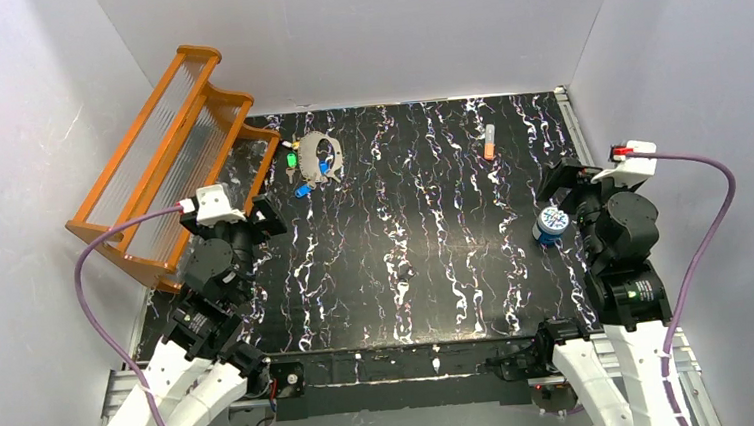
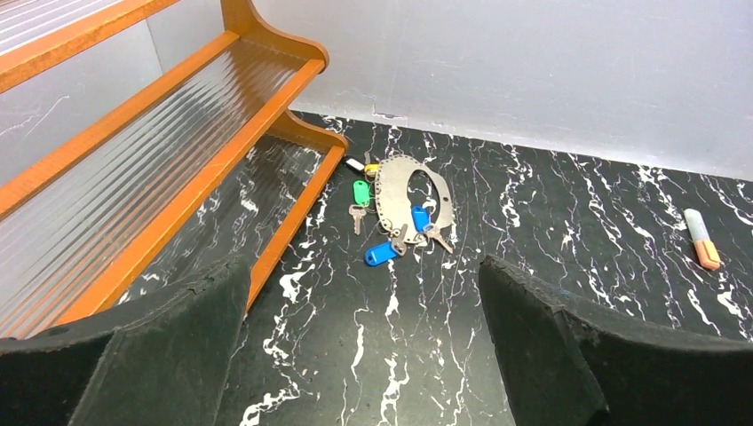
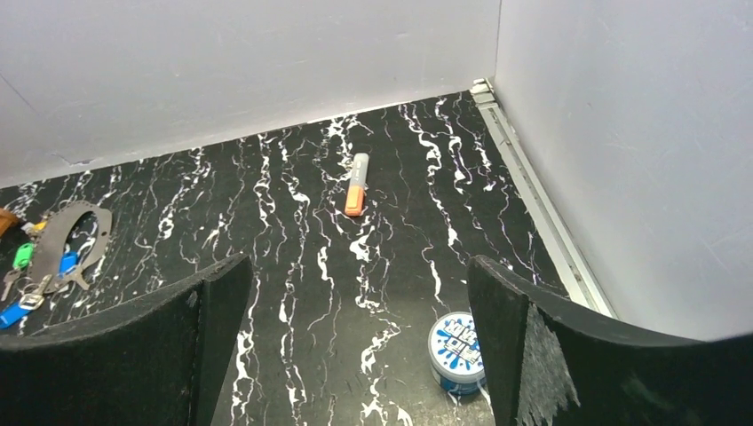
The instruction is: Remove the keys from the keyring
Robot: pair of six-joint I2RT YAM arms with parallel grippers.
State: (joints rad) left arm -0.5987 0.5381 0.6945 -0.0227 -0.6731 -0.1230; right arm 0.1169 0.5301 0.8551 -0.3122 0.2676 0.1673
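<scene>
The keyring [image 1: 332,146] is a flat grey oval loop lying at the back left of the black marbled table, with the keys bunched around it. A green-headed key [image 1: 291,161] and a blue-headed one [image 1: 302,190] lie at its left. In the left wrist view the keyring [image 2: 388,195] lies ahead of my fingers, with the green key [image 2: 360,193], two blue ones [image 2: 381,254] and silver keys. My left gripper [image 1: 265,219] [image 2: 364,271] is open and empty, short of the keys. My right gripper [image 1: 559,185] [image 3: 357,266] is open and empty, far right; its view shows the keyring [image 3: 53,235] at the left edge.
An orange rack with ribbed clear shelves [image 1: 163,153] [image 2: 178,151] stands along the left wall beside the keys. An orange-and-white tube [image 1: 489,142] [image 3: 356,184] lies at the back. A round blue-and-white tub [image 1: 552,224] [image 3: 456,351] sits by my right gripper. White walls enclose the table.
</scene>
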